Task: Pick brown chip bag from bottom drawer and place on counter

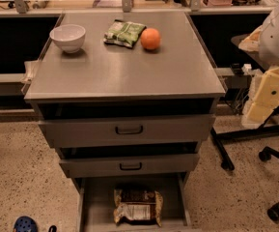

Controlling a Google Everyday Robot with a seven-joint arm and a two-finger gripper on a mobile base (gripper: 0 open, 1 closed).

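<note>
Gripper (pixel 265 99) right of the counter (pixel 129 74), angled down-left, well apart from brown chip bag (pixel 138 206); grip open.

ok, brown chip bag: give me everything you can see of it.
The brown chip bag looks like crinkled foil, dark brown across the far part and pale with print on the near part. It lies flat on the floor of the open bottom drawer, roughly centred, long side across. Only the drawer floor touches it. The hand is at the right edge of the view, beside the counter, well clear of the bag.
</note>
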